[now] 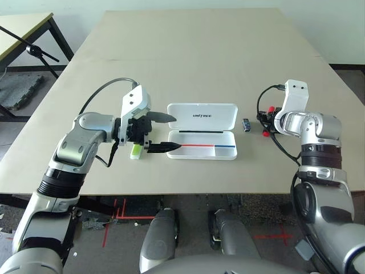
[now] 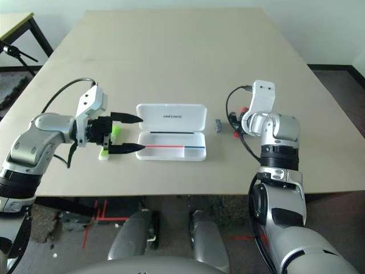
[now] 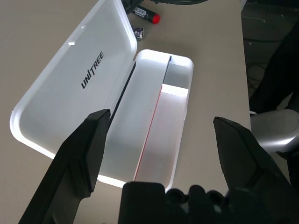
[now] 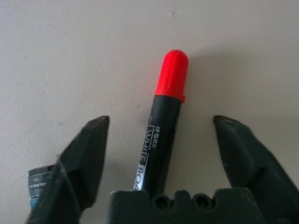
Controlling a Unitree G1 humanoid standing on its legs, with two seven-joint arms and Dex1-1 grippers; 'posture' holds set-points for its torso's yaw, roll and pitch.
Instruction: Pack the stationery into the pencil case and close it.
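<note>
From the head view: open pencil case (image 1: 202,131) at mid-tabletop (image 1: 188,51), lid laid back, tray with red and blue stripes toward the robot. Left end effector (image 1: 161,132) just beside the case's left end, fingers spread wide and holding nothing, with the lime-green highlighter (image 1: 136,151) on the tabletop just under it. Small dark clip-like piece (image 1: 246,125) just right of the case; beyond it, the right end effector (image 1: 267,123) down over the black marker with red cap (image 1: 265,132). From the left wrist view: 2 black fingers wide apart, framing the bare tray of the case. From the right wrist view: marker lying flat between the 2 separated fingers, long axis running straight ahead along them, red cap at the far end, barrel not yet touched on either side. Judged next: squeeze across the barrel; right arm clearly the nearer to the marker.
</note>
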